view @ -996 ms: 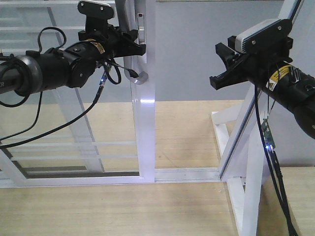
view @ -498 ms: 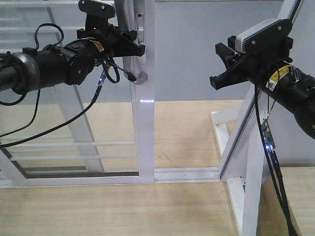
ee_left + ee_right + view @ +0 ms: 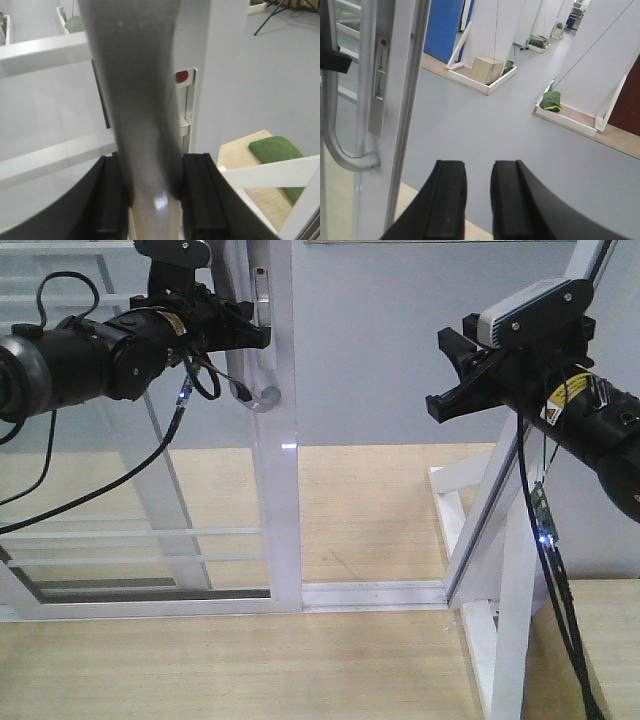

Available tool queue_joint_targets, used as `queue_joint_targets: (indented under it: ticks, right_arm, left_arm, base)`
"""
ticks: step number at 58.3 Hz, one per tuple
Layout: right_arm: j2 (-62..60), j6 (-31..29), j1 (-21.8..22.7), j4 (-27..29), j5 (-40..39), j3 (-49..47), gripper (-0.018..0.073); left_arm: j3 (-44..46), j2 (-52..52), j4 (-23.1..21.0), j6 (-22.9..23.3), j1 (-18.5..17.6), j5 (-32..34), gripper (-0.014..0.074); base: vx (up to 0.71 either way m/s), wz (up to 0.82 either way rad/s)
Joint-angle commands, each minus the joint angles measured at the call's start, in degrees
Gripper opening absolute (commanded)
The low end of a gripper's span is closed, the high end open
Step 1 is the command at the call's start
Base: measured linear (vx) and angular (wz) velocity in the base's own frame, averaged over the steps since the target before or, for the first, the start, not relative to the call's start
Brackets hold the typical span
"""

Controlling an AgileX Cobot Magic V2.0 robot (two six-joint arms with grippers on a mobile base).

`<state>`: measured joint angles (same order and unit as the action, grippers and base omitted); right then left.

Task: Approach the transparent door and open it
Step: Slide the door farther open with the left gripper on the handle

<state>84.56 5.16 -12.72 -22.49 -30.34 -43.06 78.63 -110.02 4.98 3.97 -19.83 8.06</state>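
The transparent door (image 3: 150,440) is a clear glass panel in a glossy white frame with thin white bars. Its curved grey handle (image 3: 262,395) sits on the right stile. My left gripper (image 3: 250,325) is shut on the upper handle; in the left wrist view the grey handle (image 3: 140,100) fills the space between the black fingers (image 3: 200,195). My right gripper (image 3: 445,375) hangs in the air to the right, away from the door. Its jaws stand a narrow gap apart with nothing between them (image 3: 479,170). The right wrist view shows the handle's lower end (image 3: 340,150) and lock plate (image 3: 379,85).
A slanted white frame post (image 3: 500,490) with a wooden base stands at the right under my right arm. A white floor track (image 3: 380,592) runs from the door to that post. A cardboard box (image 3: 487,69) and green bundles (image 3: 551,100) lie far off on white-edged wooden bases.
The door has slid left with my left gripper holding its handle, and the opening between the stile and the slanted post has widened. The right arm has not moved.
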Motion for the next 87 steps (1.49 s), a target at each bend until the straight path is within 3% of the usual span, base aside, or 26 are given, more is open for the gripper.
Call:
queue_joint_targets:
  ticks: [1, 25, 39, 53, 59, 66, 73, 87]
  right_arm:
    - [-2.1, 0.0, 0.3, 0.8, -4.2, -1.6, 0.0243]
    - [-2.1, 0.0, 0.3, 0.8, -4.2, -1.6, 0.0243]
    - [-2.1, 0.1, 0.3, 0.8, -4.2, -1.6, 0.0243]
    - [-2.1, 0.2, 0.3, 0.8, -4.3, -1.6, 0.0243]
    - [-2.1, 0.2, 0.3, 0.8, -4.3, -1.6, 0.0243]
    - [-2.1, 0.2, 0.3, 0.8, -4.3, -1.6, 0.0243]
    - [-2.1, 0.2, 0.3, 0.8, -4.2, -1.6, 0.0243]
    - [-2.1, 0.4, 0.3, 0.8, -4.2, -1.6, 0.0243]
  left_arm:
    - [1.3, 4.3, -0.8, -0.2, 1.8, 2.9, 0.0167]
    - [1.3, 7.6, -0.8, -0.3, 7.3, -1.1, 0.0167]
    - [1.3, 9.5, -0.6, -4.9, 9.9, -4.1, 0.0167]
    - [1.3, 10.1, -0.6, -5.1, 11.2, -6.4, 0.0167]
    - [1.3, 10.4, 0.0, -5.3, 11.3, -7.2, 0.0167]
    - [0.8, 11.3, 4.2, -6.7, 11.3, -9.3, 0.0167]
    - [-4.1, 14.5, 6.6, -6.5, 11.3, -8.1, 0.0167]
    - [-19.0, 24.7, 6.8, -6.5, 11.3, -2.3, 0.0167]
  base:
    - [0.00, 0.00]
    - [0.00, 0.00]
    - [0.00, 0.00]
    - [0.00, 0.00]
    - [0.00, 0.00]
    - [0.00, 0.00]
    - [0.00, 0.00]
    - [0.00, 0.00]
